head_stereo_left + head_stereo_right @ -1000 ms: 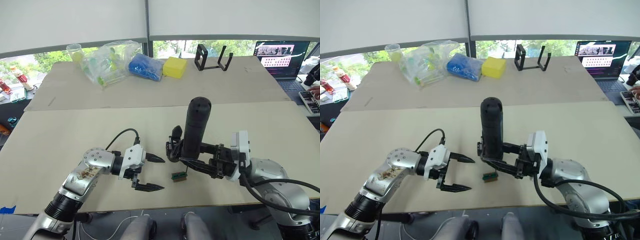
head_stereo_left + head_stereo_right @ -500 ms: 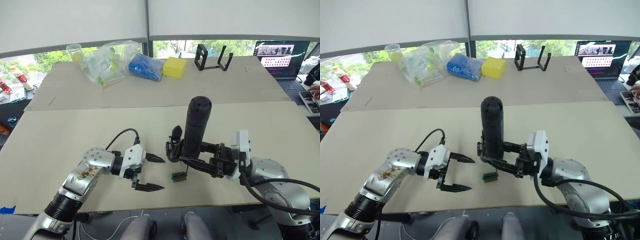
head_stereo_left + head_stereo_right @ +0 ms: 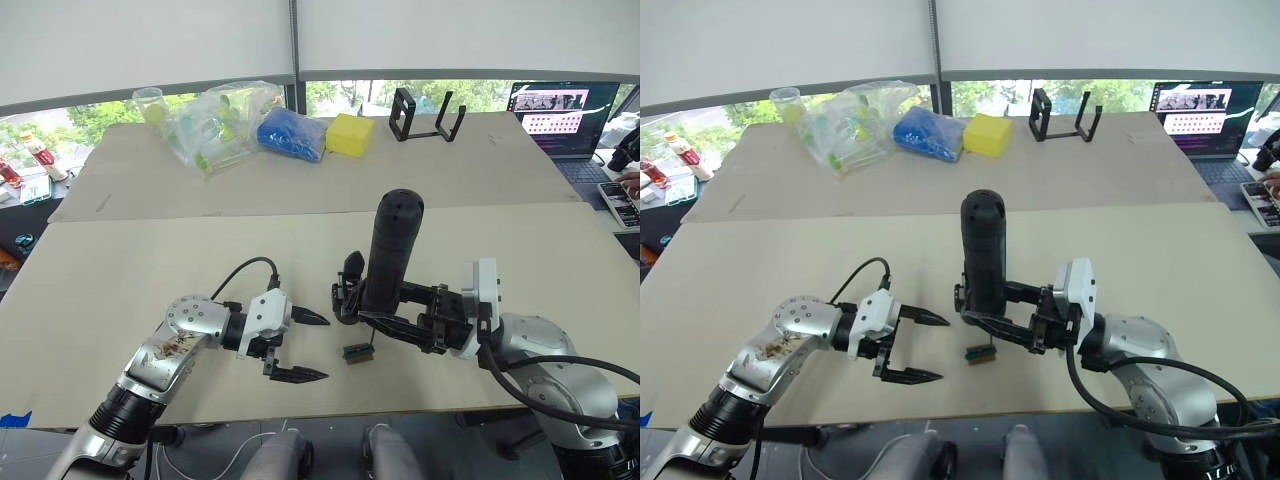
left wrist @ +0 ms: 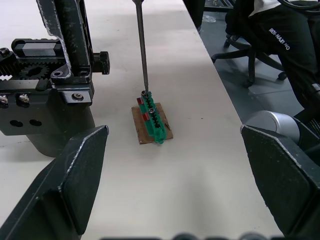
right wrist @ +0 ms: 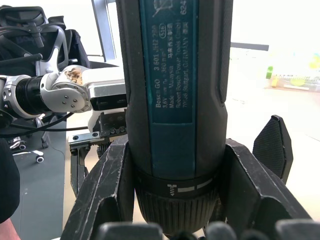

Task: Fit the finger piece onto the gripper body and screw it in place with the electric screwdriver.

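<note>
My right gripper (image 3: 386,318) is shut on the electric screwdriver (image 3: 392,250), a thick dark cylinder held upright near the table's front. Its thin metal bit (image 4: 140,50) comes down onto a small green block (image 4: 152,120) lying on a brown scrap. Just behind the screwdriver, on its left, stands the gripper body (image 3: 347,292), black with gears and linkages (image 4: 47,105) and a pointed finger rising from it. The finger piece is hidden or out of view. My left gripper (image 3: 320,347) stands open to the left of the green block (image 3: 357,352), with nothing between its fingers.
At the back of the table lie a clear plastic bag (image 3: 215,125), a blue bundle (image 3: 292,132), a yellow block (image 3: 350,134) and a black stand (image 3: 425,115). A laptop (image 3: 565,115) sits at the far right. A seated person (image 4: 280,40) is beyond the table's edge.
</note>
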